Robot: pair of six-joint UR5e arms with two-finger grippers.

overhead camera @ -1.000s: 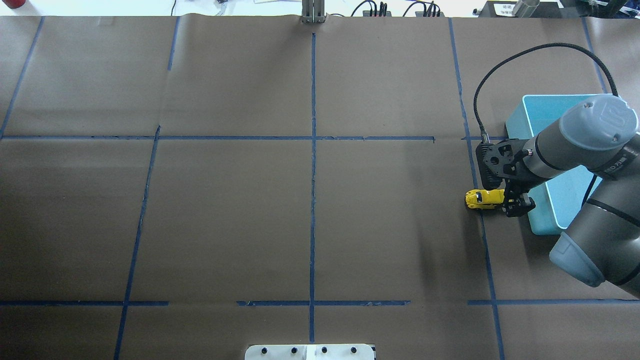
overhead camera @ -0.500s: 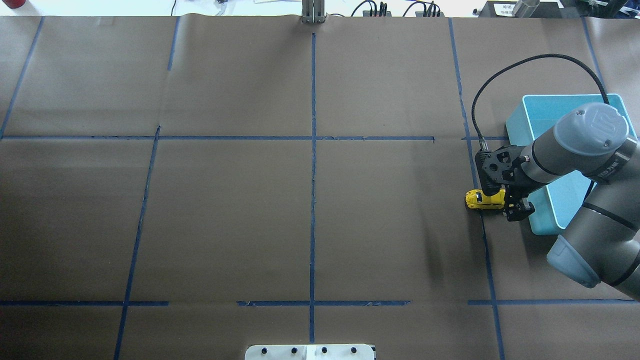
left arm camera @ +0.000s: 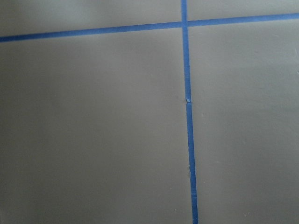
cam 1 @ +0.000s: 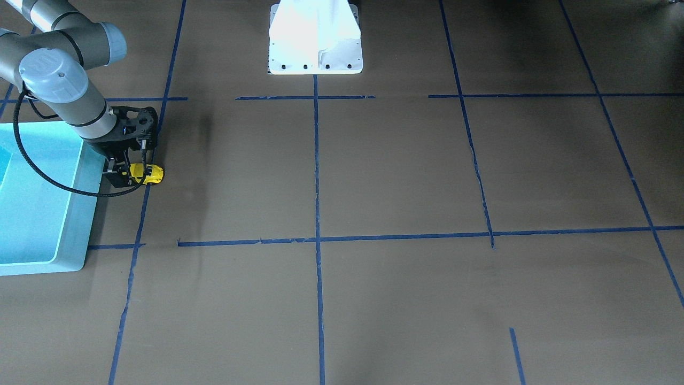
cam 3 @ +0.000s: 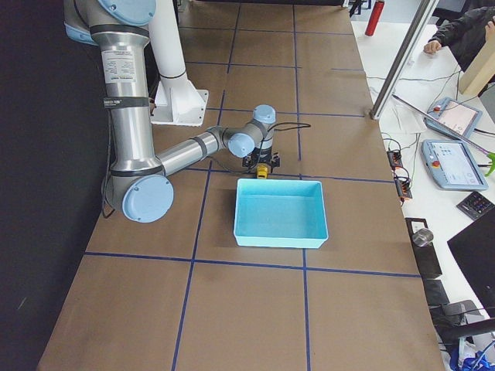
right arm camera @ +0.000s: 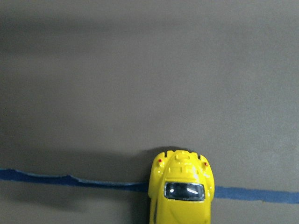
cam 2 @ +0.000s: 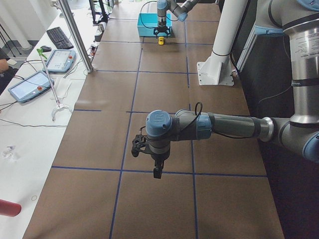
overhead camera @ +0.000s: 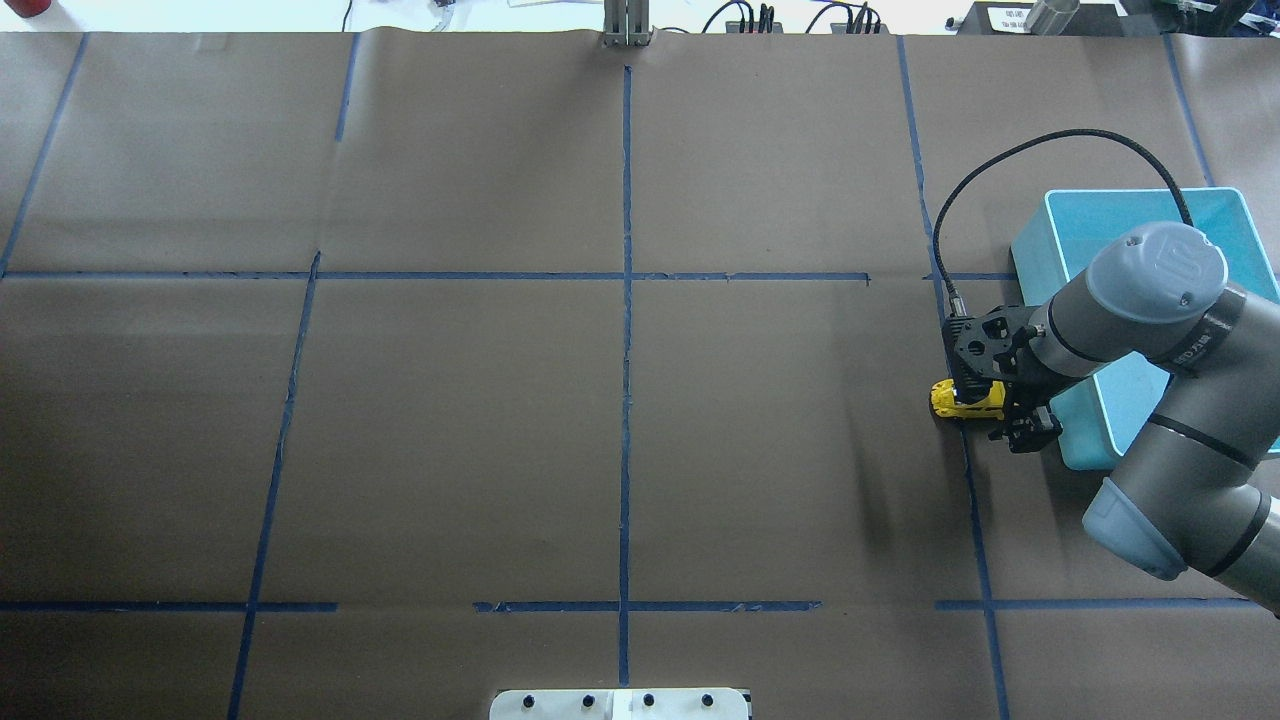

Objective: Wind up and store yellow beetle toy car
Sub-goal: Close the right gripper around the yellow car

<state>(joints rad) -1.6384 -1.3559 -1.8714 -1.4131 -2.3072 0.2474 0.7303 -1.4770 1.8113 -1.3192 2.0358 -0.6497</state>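
The yellow beetle toy car (overhead camera: 955, 400) stands on the brown table paper on a blue tape line, just left of the light-blue bin (overhead camera: 1130, 203). It also shows in the front view (cam 1: 153, 172) and at the bottom of the right wrist view (right arm camera: 182, 191). My right gripper (overhead camera: 1006, 402) is low over the car's bin-side end. Its jaws look open and stand on either side of the car. The bin (cam 1: 53, 263) looks empty. My left gripper (cam 2: 157, 172) hangs over bare paper far from the car. I cannot tell whether it is open or shut.
The robot's white base plate (overhead camera: 620, 703) sits at the near table edge. Blue tape lines (overhead camera: 626, 300) cross the brown paper. The right arm's black cable (overhead camera: 1050, 140) arcs above the bin. Tablets and a keyboard (cam 2: 60, 36) lie on a side table.
My right arm has moved down, so the gripper is now lower over the car. The car has stayed in place.
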